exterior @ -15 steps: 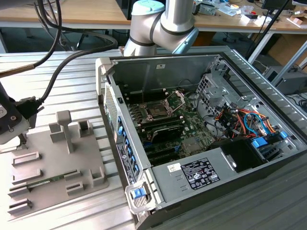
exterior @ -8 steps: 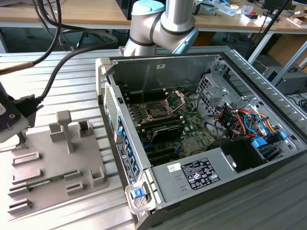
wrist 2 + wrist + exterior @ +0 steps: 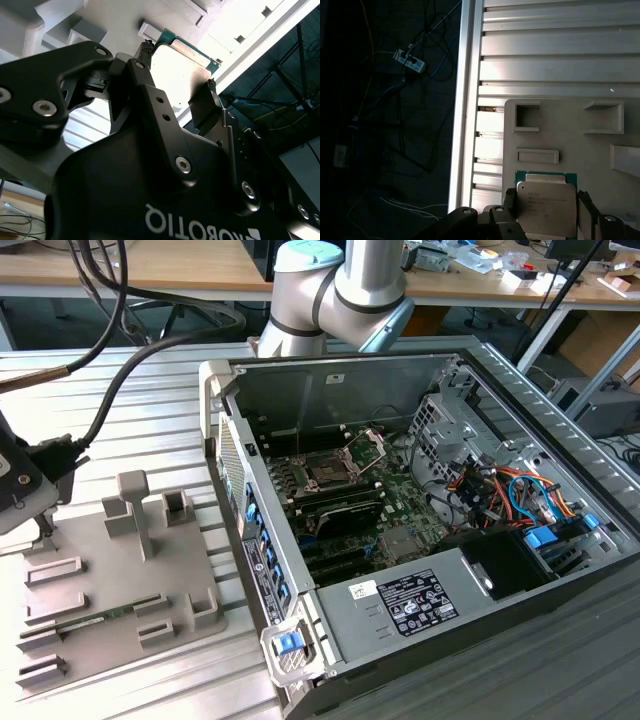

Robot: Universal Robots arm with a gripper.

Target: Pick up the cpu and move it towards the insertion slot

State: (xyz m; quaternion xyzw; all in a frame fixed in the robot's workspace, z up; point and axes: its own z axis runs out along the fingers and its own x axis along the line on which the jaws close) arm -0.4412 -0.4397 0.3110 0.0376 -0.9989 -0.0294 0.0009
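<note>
The cpu [image 3: 545, 202], a flat square chip with a pale metal top and a green rim, sits between the fingers of my gripper [image 3: 546, 197] over the grey fixture plate [image 3: 580, 135]. In the second wrist view the cpu [image 3: 177, 62] glares bright between the two black fingertips [image 3: 145, 47], which press on its opposite edges. I cannot tell whether it is off the plate. In the exterior view my gripper [image 3: 30, 495] hangs at the far left over the grey fixture plate [image 3: 110, 590]. The insertion slot [image 3: 330, 472], its metal plate hinged up, lies inside the open computer case [image 3: 250, 490] to the exterior view's right.
The fixture plate carries raised grey blocks [image 3: 135, 510] and a thin green memory stick [image 3: 100, 620]. Thick black cables [image 3: 110, 390] run to the gripper. The arm's base [image 3: 340, 290] stands behind the case. Coloured wires [image 3: 500, 490] and a drive cage crowd the case's right side.
</note>
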